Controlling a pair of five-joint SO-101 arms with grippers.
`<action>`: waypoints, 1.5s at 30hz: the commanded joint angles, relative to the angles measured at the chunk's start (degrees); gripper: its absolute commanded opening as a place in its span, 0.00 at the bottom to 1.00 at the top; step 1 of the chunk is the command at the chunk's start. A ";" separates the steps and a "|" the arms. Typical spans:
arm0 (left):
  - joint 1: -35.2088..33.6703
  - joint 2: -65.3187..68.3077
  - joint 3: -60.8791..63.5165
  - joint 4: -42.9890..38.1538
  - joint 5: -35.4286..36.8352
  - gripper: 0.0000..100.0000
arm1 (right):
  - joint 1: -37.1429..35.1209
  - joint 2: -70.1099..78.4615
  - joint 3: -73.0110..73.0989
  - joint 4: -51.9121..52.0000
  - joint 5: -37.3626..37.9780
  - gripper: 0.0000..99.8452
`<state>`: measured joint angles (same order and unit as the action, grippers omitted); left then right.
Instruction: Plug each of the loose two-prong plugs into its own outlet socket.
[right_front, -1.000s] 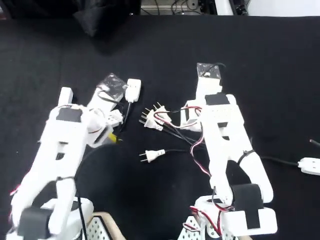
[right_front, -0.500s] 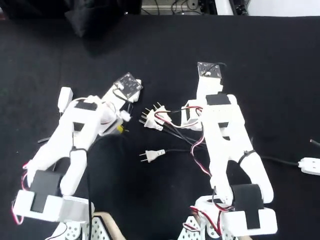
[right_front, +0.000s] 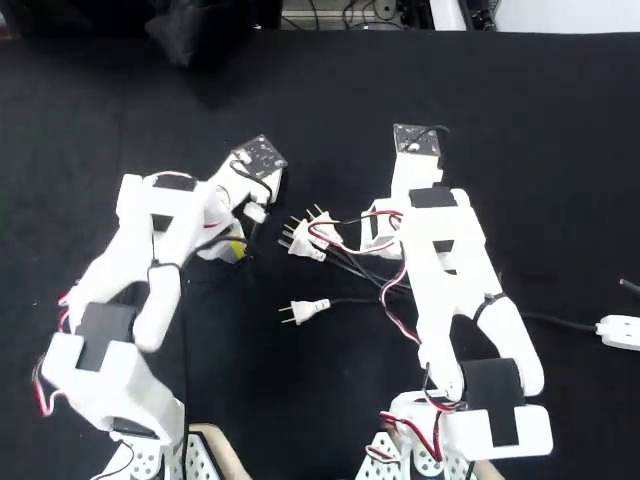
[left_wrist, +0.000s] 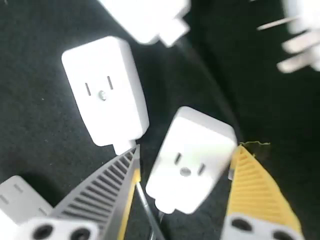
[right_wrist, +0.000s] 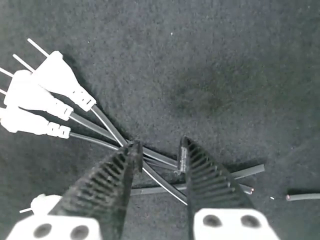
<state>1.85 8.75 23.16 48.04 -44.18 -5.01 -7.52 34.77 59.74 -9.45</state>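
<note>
while spread, left claw (left_wrist: 189, 149) straddles socket (left_wrist: 192, 150).

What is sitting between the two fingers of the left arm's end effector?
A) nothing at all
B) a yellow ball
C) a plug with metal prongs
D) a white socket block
D: in the left wrist view, a white socket block with two slots on its face lies inside the open left end effector.
</note>
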 joint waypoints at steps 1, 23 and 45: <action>-2.07 4.13 -5.23 0.62 -0.62 0.28 | 0.53 -0.13 -0.57 -0.70 0.09 0.13; 2.07 -37.98 2.15 36.13 -0.26 0.03 | 0.70 -0.13 -0.57 -0.70 0.09 0.13; 14.55 -69.19 53.93 10.11 4.22 0.23 | 0.53 -0.04 -0.40 -0.79 0.09 0.13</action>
<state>18.11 -56.40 79.60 54.81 -43.82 -5.01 -7.52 34.77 59.74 -9.45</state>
